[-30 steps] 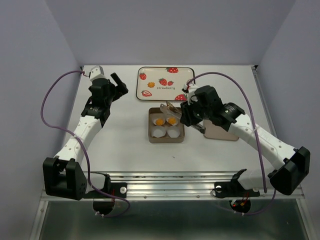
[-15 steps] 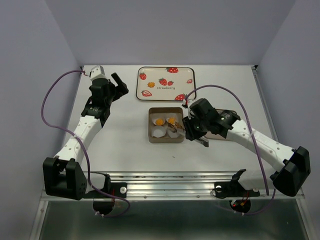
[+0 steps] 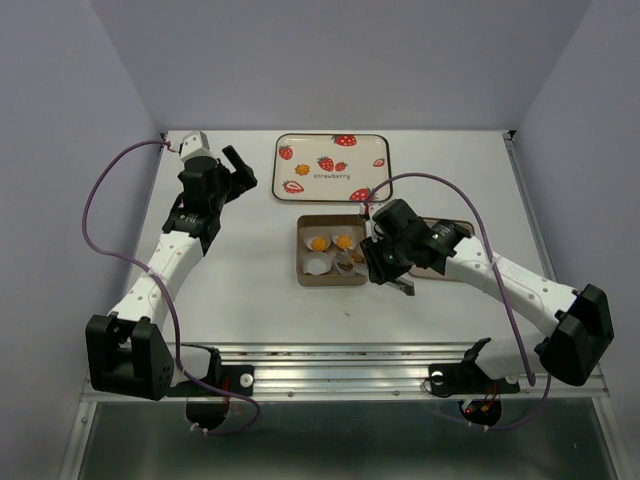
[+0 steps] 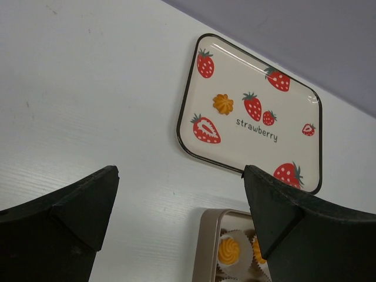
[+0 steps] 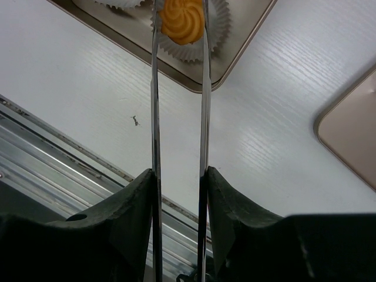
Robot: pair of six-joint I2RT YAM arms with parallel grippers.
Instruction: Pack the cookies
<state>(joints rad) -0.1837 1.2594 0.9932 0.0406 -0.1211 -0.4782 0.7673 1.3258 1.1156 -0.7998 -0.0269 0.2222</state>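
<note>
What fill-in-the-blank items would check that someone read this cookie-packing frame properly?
1. The right gripper is shut on a pair of metal ____.
2. The gripped cookie hangs over a white paper ____ in the box.
3. The strawberry tray holds exactly ____ loose cookie.
4. The left gripper hovers over the table with its jaws ____.

Missing words: tongs; cup; one; open.
</note>
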